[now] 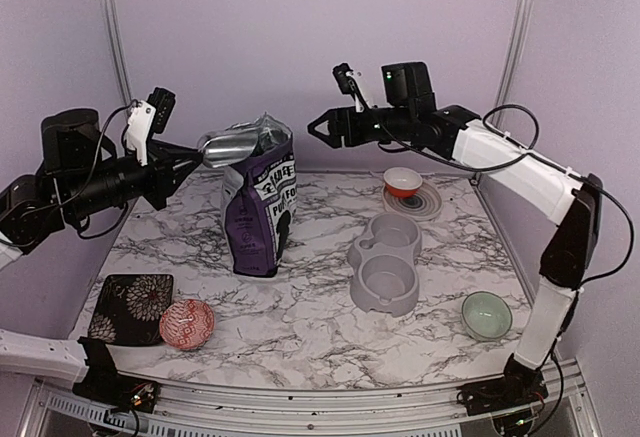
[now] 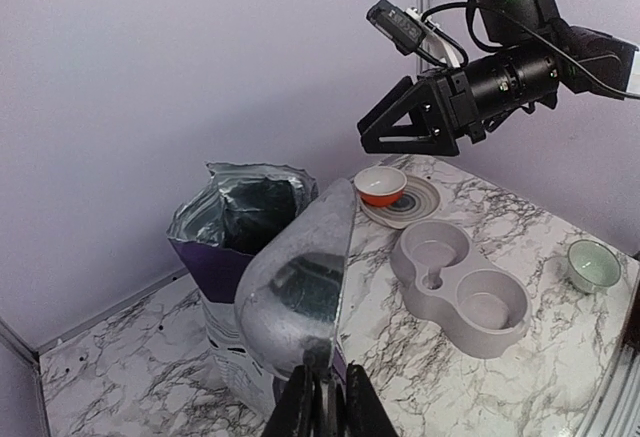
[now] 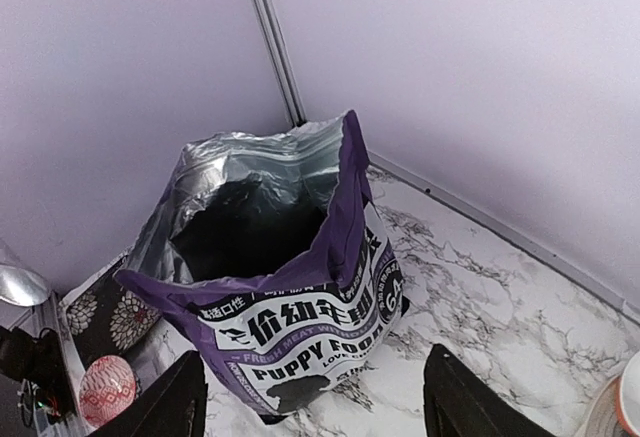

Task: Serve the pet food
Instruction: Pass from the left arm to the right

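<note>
Left gripper (image 2: 322,402) is pinched tight on the handle of a shiny metal scoop (image 2: 300,282), holding it up right by the rim of the purple puppy food bag (image 3: 300,307), which stands upright and open on the marble table (image 1: 300,322). Right gripper (image 1: 318,127) hangs in the air off the bag's other side, fingers (image 3: 170,402) spread wide. The pet food (image 3: 250,237) is just a dark mass down inside the bag — can't make out pellets. The grey double-bowl feeder (image 1: 385,262) sits to the right of the bag.

Bag (image 3: 300,327) interior too dark to tell contents; left gripper (image 2: 325,409) cut off by bottom edge, scoop (image 2: 300,287) handle hidden.
</note>
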Available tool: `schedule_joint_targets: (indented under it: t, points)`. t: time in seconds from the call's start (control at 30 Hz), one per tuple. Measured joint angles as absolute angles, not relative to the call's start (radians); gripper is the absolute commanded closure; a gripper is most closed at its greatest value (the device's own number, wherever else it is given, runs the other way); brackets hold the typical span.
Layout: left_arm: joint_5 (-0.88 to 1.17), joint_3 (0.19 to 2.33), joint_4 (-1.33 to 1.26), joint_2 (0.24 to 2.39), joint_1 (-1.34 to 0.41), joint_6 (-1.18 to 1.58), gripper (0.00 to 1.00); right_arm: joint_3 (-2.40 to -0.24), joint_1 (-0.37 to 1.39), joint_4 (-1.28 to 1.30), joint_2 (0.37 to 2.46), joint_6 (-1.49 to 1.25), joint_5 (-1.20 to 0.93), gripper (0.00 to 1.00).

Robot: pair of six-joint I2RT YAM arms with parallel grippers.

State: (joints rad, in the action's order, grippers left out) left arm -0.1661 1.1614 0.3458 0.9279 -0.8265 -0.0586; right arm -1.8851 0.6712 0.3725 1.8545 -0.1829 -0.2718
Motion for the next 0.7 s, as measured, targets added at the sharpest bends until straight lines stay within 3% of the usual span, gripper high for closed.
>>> schedule_joint_targets:
  t: [0.4, 0.7]
  points:
    - [0.125, 1.404, 0.490, 1.223, -0.870, -0.117, 1.00, -1.454, 0.661, 0.367, 1.402, 0.229, -0.486, 0.29]
    - [0.253, 1.563, 0.540, 1.440, -0.916, -0.143, 1.00, -1.385, 0.745, 0.434, 1.333, 0.378, -0.548, 0.45]
